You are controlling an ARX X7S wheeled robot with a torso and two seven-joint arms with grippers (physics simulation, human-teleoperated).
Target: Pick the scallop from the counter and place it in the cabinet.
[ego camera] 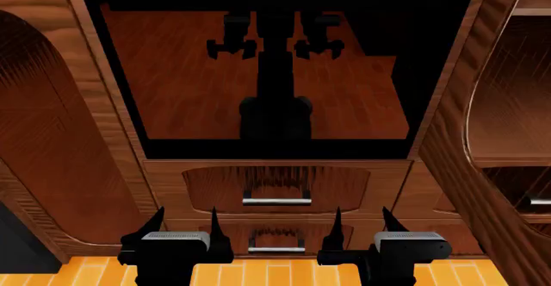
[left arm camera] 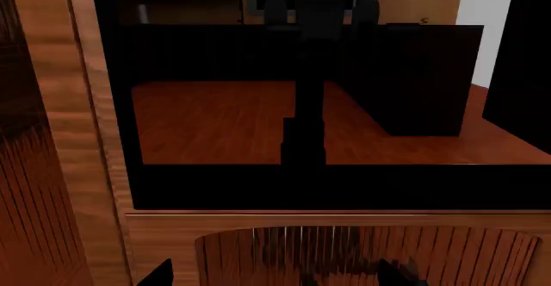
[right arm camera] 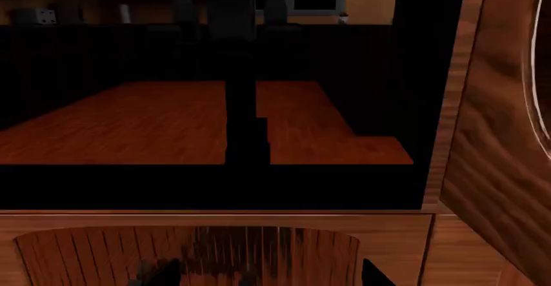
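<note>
The scallop and the counter are out of view. The cabinet (ego camera: pixel 168 170) fills the head view: reddish-brown wood around a dark glossy panel (ego camera: pixel 172 73) that mirrors my own body. Below the panel are two drawers, an upper bar handle (ego camera: pixel 275 201) and a lower bar handle (ego camera: pixel 275 249). My left gripper (ego camera: pixel 184 224) and right gripper (ego camera: pixel 362 224) hang side by side before the drawers, both open and holding nothing. In the wrist views the left gripper (left arm camera: pixel 275 276) and right gripper (right arm camera: pixel 268 276) face the upper drawer front (left arm camera: pixel 344 254), with only their dark fingertips (left arm camera: pixel 157 274) showing.
Curved wooden side panels close in on the left (ego camera: pixel 43 137) and right (ego camera: pixel 482 170). To the right sits another shelf section (ego camera: pixel 517 118) with a further handle (ego camera: pixel 540 202). Orange tiled floor (ego camera: pixel 267 274) shows beneath the grippers.
</note>
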